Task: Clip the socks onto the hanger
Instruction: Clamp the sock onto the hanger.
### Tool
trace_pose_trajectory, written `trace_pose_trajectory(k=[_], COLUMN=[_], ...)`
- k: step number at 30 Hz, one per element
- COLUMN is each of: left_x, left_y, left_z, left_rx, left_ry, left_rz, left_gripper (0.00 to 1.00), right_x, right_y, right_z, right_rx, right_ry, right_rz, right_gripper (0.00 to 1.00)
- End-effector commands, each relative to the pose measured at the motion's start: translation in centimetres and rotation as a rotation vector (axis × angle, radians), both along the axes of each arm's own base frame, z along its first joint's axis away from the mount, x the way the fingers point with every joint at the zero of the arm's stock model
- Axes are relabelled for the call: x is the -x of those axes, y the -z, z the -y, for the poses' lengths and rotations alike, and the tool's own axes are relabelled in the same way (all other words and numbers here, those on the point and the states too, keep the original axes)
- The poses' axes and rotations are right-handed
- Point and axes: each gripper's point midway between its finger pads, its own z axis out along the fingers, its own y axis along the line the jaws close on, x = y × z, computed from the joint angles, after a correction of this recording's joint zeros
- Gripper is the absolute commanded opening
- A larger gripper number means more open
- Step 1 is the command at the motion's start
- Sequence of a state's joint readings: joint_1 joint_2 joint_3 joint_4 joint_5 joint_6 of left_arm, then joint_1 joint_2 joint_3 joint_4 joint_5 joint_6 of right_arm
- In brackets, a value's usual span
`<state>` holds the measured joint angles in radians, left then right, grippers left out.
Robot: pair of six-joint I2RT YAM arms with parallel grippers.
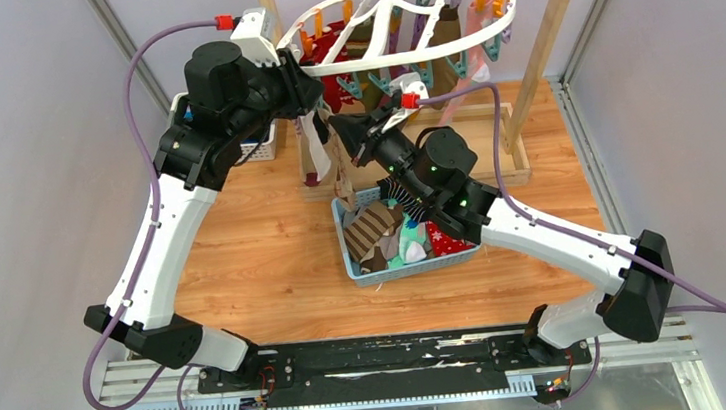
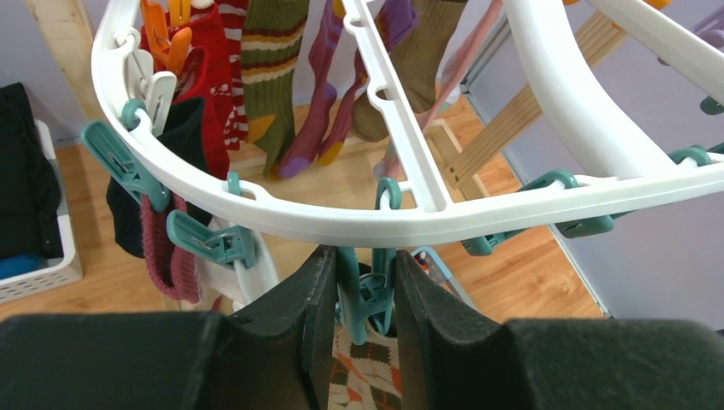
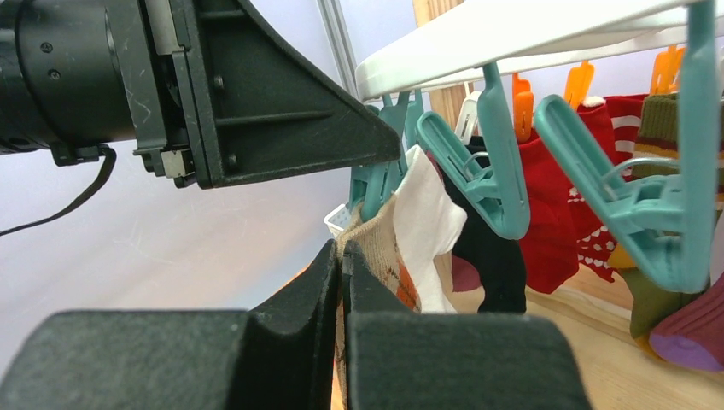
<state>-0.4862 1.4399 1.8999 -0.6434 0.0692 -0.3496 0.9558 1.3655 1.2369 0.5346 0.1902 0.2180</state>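
Observation:
The white oval hanger hangs at the back with several socks clipped on. My left gripper is at its near left rim. In the left wrist view it is shut on a teal clip, squeezing the clip's handles. A brown argyle sock hangs just below that clip. My right gripper is shut on the argyle sock and holds its top edge up at the teal clip's mouth. In the top view the right gripper sits just below the left one.
A blue basket with several loose socks stands mid-table under the right arm. A white basket with a black garment is at the back left. The wooden frame holds the hanger. Red, green and purple socks hang nearby.

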Motion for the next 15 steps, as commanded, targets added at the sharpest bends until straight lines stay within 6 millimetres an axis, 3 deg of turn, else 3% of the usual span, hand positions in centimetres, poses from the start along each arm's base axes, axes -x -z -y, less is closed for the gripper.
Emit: trace_pose_trajectory(k=[1,15], left_x=[-0.4,-0.4], left_y=[0.6,0.5], left_z=[-0.1,-0.1], left_rx=[-0.012,-0.011], left_ry=[-0.017,-0.021], left_rz=[-0.013,-0.009], left_gripper=[0.0,0.0], right_x=[0.8,0.9], right_y=[-2.4,-3.9], right_z=[-0.7,-0.2], right_rx=[-0.055,-0.073], right_ry=[-0.034,-0.02], right_rz=[0.033,0.077], right_gripper=[0.0,0.0])
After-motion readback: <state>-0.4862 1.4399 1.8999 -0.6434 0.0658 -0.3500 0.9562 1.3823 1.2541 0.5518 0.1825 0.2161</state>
